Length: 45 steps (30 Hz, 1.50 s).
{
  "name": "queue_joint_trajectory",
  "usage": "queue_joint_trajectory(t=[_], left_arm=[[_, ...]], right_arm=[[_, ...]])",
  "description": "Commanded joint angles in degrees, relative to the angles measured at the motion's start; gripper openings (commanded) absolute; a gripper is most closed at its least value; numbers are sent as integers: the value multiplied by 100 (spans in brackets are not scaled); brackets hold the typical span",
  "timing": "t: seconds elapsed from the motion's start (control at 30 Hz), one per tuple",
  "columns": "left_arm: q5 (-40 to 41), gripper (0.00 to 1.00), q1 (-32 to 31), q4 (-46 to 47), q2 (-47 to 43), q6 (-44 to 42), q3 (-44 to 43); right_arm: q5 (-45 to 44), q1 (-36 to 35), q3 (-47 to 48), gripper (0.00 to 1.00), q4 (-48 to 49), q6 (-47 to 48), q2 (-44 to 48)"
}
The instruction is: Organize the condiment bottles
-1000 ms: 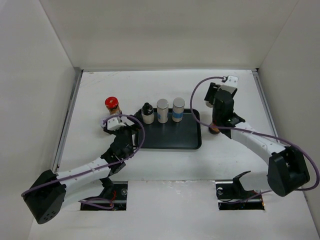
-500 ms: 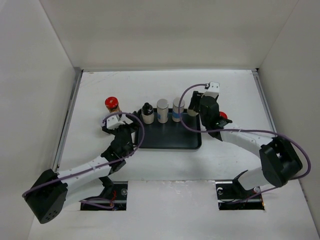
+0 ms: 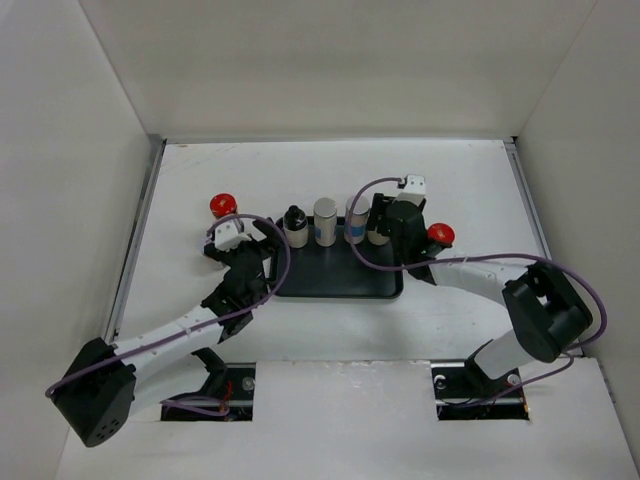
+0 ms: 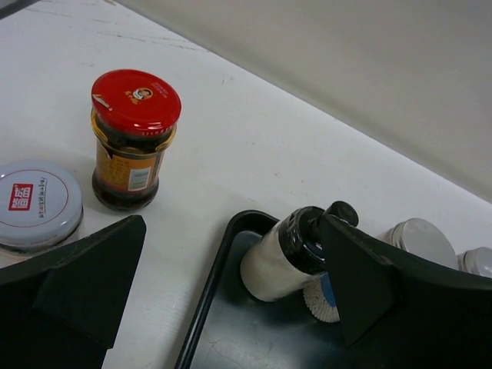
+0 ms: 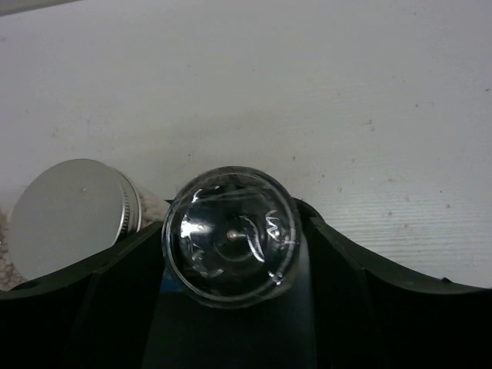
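Note:
On the black tray (image 3: 340, 272) stand a black-capped bottle (image 3: 294, 226) and two silver-topped white cylinders (image 3: 325, 220), in a row along the back. My right gripper (image 3: 381, 226) is at the right end of that row. It is opening around a jar with a glossy dark top (image 5: 231, 234), its fingers (image 5: 346, 277) still near both sides. One red-lidded jar (image 3: 223, 205) stands left of the tray, another (image 3: 438, 235) to its right. My left gripper (image 4: 231, 288) hangs open over the tray's left rim (image 4: 206, 307), beside the black-capped bottle (image 4: 296, 250). A silver-lidded jar (image 4: 34, 204) sits left of it.
White walls enclose the table on three sides. The right arm's purple cable (image 3: 360, 215) loops over the tray's back right corner. The front half of the tray holds no bottles. In the right wrist view a silver lid (image 5: 69, 215) stands close to the left of the jar being released.
The right gripper has swung left from beside the tray to its back right corner, uncovering the right red-lidded jar. The left gripper crept slightly towards the back.

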<state>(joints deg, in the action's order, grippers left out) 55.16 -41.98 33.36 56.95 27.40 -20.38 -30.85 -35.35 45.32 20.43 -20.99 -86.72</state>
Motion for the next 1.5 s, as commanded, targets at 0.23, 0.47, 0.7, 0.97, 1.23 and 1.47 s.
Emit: queue_joint_trajectory(t=[0.23,0.47,0.7,0.97,1.23,1.47], left_arm=[[-435,93,221,-207,-439,-85,-326],[-436,58,484,-1111,-1027,-375,-580],[-110,73,1045,-2764,-1170,-402,-1098],[-1225,88,2021,-3283,693,-411,-2381],[-1841,90,2725,-3091,1775,-393,-2936],[-2413,89,2980,-3020,2566,-349,-3252]], right_arm=[[-324,-169,-154,91,392,-343,312],[-677,-300,-866,100,339,-625,1998],[-545,-863,-1569,66,392,-660,3019],[-220,-1171,-1781,75,805,-660,2670],[18,-1189,-1799,98,963,-678,2475],[35,-1189,-1816,100,972,-695,2528]])
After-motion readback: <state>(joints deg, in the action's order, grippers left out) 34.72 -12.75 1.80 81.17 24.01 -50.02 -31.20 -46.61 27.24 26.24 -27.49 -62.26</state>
